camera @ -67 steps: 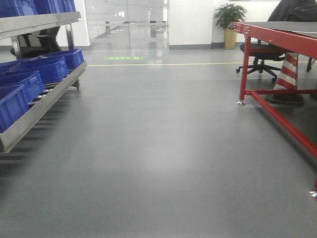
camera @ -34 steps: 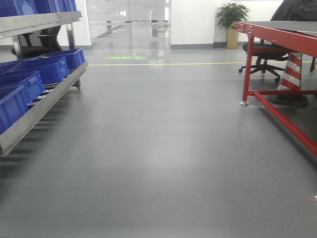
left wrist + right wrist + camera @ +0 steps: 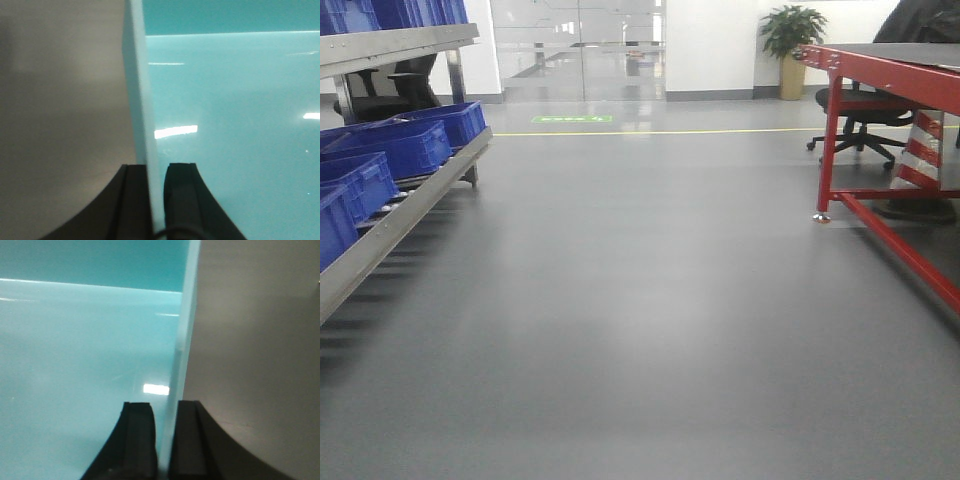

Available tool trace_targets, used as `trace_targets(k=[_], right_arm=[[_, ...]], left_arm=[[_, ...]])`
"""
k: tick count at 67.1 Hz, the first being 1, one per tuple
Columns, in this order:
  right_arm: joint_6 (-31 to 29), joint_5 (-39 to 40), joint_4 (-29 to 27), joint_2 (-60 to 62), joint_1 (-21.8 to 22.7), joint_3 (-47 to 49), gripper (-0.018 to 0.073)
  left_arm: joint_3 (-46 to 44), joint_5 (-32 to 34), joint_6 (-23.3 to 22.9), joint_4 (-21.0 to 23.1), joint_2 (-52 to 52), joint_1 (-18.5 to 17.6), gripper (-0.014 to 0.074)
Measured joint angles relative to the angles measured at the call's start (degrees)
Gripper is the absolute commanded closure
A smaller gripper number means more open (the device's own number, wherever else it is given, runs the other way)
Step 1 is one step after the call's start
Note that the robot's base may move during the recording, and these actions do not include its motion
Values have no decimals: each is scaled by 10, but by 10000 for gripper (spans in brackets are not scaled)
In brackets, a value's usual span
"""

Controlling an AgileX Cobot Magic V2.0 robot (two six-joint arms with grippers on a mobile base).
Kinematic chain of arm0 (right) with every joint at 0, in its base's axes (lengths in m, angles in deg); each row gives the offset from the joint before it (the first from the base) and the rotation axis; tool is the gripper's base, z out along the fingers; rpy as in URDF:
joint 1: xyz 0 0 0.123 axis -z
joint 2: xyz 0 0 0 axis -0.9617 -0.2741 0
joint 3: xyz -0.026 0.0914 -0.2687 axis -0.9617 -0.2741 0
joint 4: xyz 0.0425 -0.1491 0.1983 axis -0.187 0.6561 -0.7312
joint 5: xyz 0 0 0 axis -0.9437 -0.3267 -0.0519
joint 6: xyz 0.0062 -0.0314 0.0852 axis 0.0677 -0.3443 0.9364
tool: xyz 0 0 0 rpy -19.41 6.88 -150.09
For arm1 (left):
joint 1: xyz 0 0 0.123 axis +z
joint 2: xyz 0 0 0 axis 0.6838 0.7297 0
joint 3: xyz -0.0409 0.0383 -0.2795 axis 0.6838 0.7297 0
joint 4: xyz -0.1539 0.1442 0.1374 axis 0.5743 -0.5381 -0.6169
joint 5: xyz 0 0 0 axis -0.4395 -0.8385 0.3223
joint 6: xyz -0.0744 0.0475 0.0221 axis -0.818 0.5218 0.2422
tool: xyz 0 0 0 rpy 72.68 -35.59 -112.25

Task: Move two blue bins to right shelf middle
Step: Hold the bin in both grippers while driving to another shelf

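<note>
Since earlier, the stainless-steel tiered rack (image 3: 400,222) sits further left, the red-framed table (image 3: 890,76) further right. Left gripper (image 3: 156,172) and right gripper (image 3: 164,410) each clamp a wall of the pale teal-blue plastic bin (image 3: 225,125).

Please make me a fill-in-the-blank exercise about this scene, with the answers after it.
The blue bins sit on a steel rack at the ___ of the front view.
The table opposite has a ___ frame.
The left end effector and right end effector each clamp a thin bin wall; their fingers' colour is ___.
Answers: left; red; black.
</note>
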Motion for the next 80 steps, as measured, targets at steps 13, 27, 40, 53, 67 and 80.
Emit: trace_targets(k=[13, 27, 40, 53, 67, 80], right_arm=[[0, 0, 0, 0, 0, 0, 712], [0, 0, 0, 0, 0, 0, 712], [0, 0, 0, 0, 0, 0, 712], [0, 0, 0, 0, 0, 0, 712], [0, 0, 0, 0, 0, 0, 712], [0, 0, 0, 0, 0, 0, 712]], left_arm=[[0, 0, 0, 0, 0, 0, 708], [0, 1, 0, 0, 0, 0, 708], [0, 1, 0, 0, 0, 0, 708], [0, 1, 0, 0, 0, 0, 708], [0, 1, 0, 0, 0, 0, 708], [0, 1, 0, 0, 0, 0, 708]])
